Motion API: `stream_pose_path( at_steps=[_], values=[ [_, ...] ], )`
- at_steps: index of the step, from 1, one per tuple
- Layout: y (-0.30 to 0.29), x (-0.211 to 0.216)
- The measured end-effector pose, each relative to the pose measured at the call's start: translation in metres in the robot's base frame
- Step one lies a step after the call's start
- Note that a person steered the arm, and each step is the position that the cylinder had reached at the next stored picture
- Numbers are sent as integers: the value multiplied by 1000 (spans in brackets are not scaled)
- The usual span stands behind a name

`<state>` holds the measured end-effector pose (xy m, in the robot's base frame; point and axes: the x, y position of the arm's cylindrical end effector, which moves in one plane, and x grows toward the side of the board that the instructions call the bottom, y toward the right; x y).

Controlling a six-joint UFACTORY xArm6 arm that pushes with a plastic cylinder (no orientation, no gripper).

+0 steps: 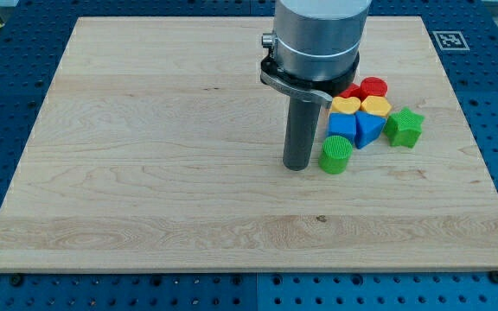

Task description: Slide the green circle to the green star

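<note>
The green circle [336,155] sits on the wooden board right of centre. The green star [404,128] lies to its upper right, a short gap away. My tip [298,166] rests on the board just left of the green circle, close to it or touching it. Between the two green blocks stand a blue cube [342,126] and a blue triangular block [369,129].
Above the blue blocks sit a yellow heart [345,105], a yellow hexagon [376,106], a red cylinder [373,87] and a red block [352,92] partly hidden by the arm. The board's right edge [482,155] lies beyond the star.
</note>
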<state>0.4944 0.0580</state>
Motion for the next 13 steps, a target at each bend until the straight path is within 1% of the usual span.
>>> stream_pose_path(
  at_steps=[2,3,4,5,6,8,9,10,13],
  values=[
    [49,7],
    [70,21],
    [53,28],
    [33,13],
    [35,0],
    [104,0],
    [122,9],
    [135,20],
    [149,15]
  ],
)
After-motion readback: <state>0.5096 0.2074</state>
